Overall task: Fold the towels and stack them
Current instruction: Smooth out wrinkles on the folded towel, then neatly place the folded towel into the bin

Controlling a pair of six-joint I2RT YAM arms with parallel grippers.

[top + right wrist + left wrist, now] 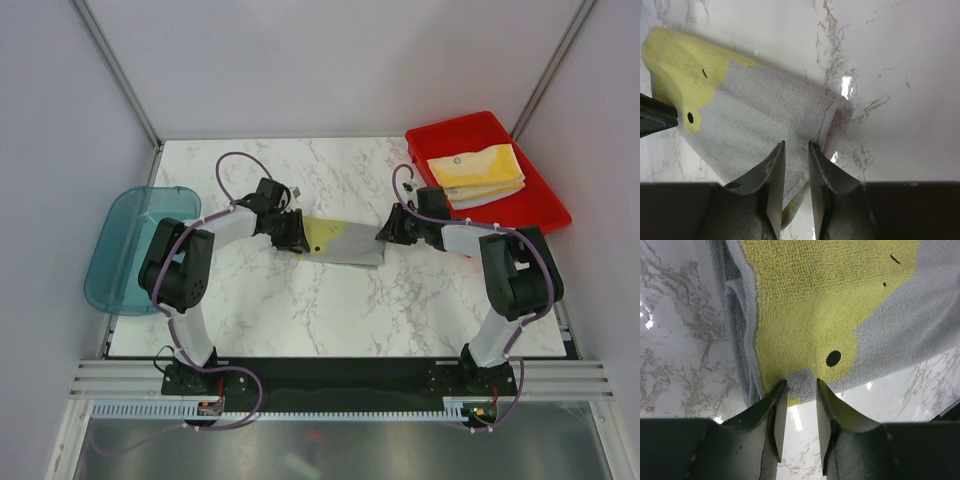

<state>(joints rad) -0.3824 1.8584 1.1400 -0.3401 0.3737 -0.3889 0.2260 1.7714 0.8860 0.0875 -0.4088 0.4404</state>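
A grey and yellow towel point(345, 243) lies stretched across the middle of the marble table, folded into a long strip. My left gripper point(298, 243) is at its left, yellow end. In the left wrist view the towel point(830, 300) has its edge under my left gripper's point(797, 385) parted tips. My right gripper point(383, 234) is at the grey right end. In the right wrist view the towel point(765, 115) runs down between my right gripper's point(797, 145) narrow jaws. Folded yellow and white towels point(478, 175) lie stacked in the red tray.
The red tray point(455, 122) stands at the back right corner of the table. A translucent teal bin point(100, 270) sits off the left edge. White walls and metal frame posts close in the back and sides.
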